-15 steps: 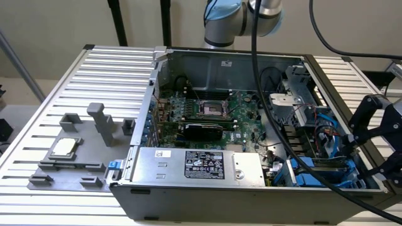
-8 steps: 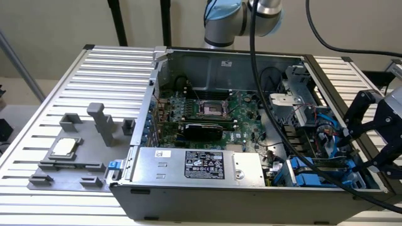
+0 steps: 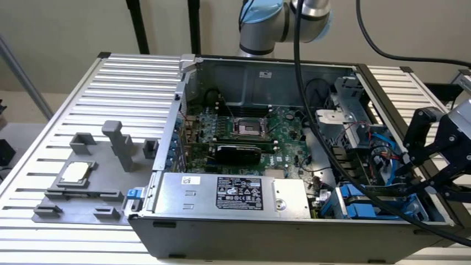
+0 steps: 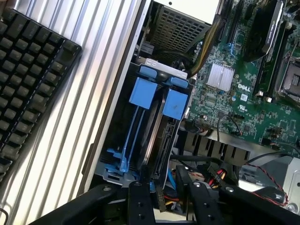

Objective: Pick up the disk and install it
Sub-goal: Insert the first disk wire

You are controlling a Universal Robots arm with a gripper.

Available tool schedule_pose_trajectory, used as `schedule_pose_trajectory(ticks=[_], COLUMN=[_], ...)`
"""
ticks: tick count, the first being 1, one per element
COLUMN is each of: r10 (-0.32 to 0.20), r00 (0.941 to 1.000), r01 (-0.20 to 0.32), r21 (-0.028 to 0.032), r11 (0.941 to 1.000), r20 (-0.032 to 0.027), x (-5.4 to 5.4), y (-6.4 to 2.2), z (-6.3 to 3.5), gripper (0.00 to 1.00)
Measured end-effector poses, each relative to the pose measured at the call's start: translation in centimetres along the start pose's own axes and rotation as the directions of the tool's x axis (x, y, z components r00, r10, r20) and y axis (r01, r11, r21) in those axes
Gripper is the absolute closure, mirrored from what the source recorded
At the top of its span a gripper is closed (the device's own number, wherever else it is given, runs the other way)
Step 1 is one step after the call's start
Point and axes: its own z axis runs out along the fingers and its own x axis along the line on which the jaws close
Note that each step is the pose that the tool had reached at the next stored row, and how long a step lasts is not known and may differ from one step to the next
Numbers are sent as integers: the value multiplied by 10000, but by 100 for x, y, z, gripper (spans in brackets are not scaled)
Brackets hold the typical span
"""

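Note:
The disk point(image 4: 151, 140) stands on edge in the drive bay at the case's front corner, a thin grey slab between bright blue rails with blue tabs point(image 4: 143, 91). In the exterior view its blue rails point(image 3: 354, 200) show at the case's lower right corner. My gripper point(image 4: 171, 199) hovers just over the bay's end, its two black fingers point(image 4: 140, 199) apart, with cables showing in the gap between them. Whether a finger touches the disk is unclear. In the exterior view, the gripper point(image 3: 413, 178) reaches in from the exterior view's right over the bay.
The open computer case point(image 3: 187, 88) holds a green motherboard point(image 3: 246, 135) and a silver box with a black label point(image 3: 239, 193). A grey fixture with a small square chip point(image 3: 76, 172) lies at the exterior view's left. A black keyboard point(image 4: 33, 79) lies on the ribbed table beside the case.

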Motion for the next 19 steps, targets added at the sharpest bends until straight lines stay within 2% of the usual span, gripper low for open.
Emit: schedule_pose_trajectory(ticks=[6,8,9,14,15,17,19], r10=[-218,-294,-331,-462,-464,-463,-465], r00=[9998,9996,9995,9989,9989,9989,9989], r01=[218,294,331,462,464,463,465], r21=[-10,-10,-9,-13,-13,-13,-13], r11=[9998,9996,9995,9989,9989,9989,9989], r20=[17,7,2,-15,-16,-15,-15], x=[6,4,3,-14,-19,-38,-66], y=[-31,-34,-35,-37,-30,18,102], z=[-2,0,1,6,7,14,26], gripper=[65,67,74,76,83,84,84])
